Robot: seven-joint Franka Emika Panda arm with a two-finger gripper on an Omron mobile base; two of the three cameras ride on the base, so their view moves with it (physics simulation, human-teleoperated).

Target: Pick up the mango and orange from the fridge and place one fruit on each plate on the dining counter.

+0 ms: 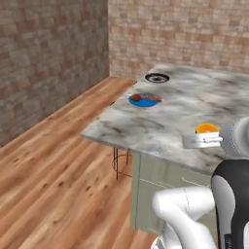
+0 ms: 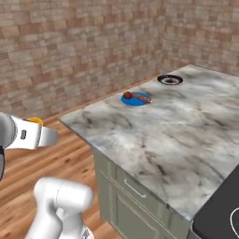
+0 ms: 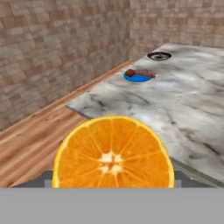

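Orange [image 3: 113, 153] clamped between fingers [image 1: 206, 140], half-open, carried at near bench [image 1: 160, 126] edge. Mango [image 1: 146, 98] seated on blue plate [image 1: 133, 102]. Advised: carry level, above bench height, towards dark plate [image 1: 156, 77] beyond; release low, centred.

The counter [image 2: 186, 135] has a marble top and a green base. On its far part lie 2 plates: a blue plate [image 2: 136, 101] with the mango [image 2: 137, 96] on it, and a dark plate [image 2: 170, 80] farther back. At left, the gripper [image 2: 44, 133] holds the orange [image 2: 34, 121].
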